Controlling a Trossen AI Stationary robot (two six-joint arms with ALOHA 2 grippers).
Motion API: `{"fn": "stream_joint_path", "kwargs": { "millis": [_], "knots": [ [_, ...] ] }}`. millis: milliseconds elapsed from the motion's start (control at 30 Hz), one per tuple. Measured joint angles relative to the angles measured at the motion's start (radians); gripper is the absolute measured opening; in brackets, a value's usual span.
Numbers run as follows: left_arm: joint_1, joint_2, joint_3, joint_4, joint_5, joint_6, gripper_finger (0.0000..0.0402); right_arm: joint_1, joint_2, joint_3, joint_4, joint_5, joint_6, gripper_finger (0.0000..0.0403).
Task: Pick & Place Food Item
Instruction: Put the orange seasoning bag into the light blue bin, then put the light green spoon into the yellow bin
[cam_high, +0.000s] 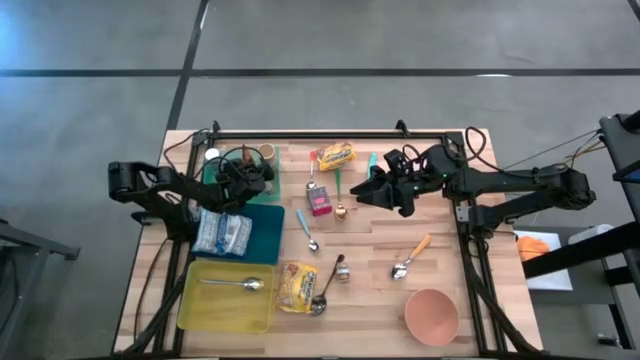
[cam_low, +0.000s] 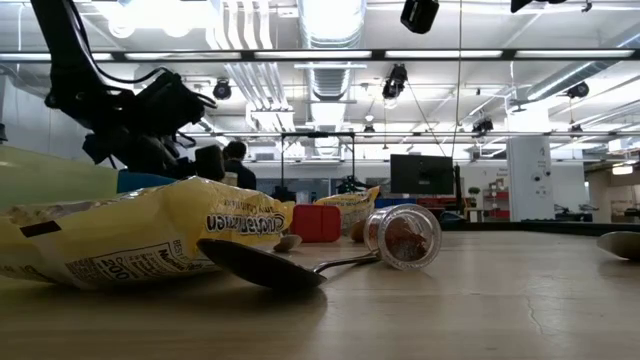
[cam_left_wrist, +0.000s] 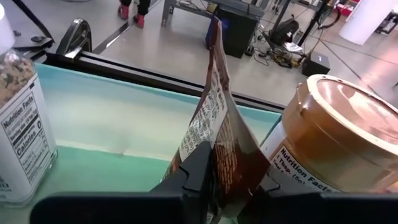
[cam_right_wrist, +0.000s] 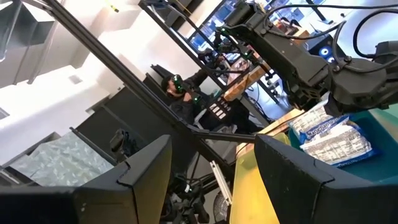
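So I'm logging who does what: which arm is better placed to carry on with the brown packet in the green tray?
Left. Its gripper is already shut on the brown packet over the green tray. The right gripper hangs open, empty, above mid-table.

Left end effector (cam_left_wrist: 214, 180) clamped, right (cam_right_wrist: 211, 165) agape

Bright, even overhead light w/ ceiling lamps (cam_low: 330, 20) glaring; soft shadows on table (cam_low: 500, 300); close spoon (cam_low: 262, 266) slightly blurred.
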Motion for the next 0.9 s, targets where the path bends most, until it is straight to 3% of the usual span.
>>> {"fn": "stream_joint_path", "kwargs": {
  "millis": [133, 533, 700, 900],
  "knots": [
    [0.0, -0.003, 0.0, 0.001, 0.001, 0.02, 0.0084, 0.0, 0.001, 0.0, 0.0, 0.0, -0.004, 0.0228],
    [0.0, -0.035, 0.0, 0.003, 0.01, 0.019, 0.0243, 0.0, 0.001, 0.0, 0.0, 0.0, -0.005, 0.0228],
    [0.0, -0.086, 0.0, -0.002, 0.009, 0.02, 0.0275, 0.0, 0.001, 0.0, 0.0, 0.0, -0.005, 0.0228],
    [0.0, -0.158, 0.0, -0.03, 0.016, 0.023, 0.0284, 0.0, 0.001, 0.0, 0.0, 0.0, -0.016, 0.0228]
  ]
}}
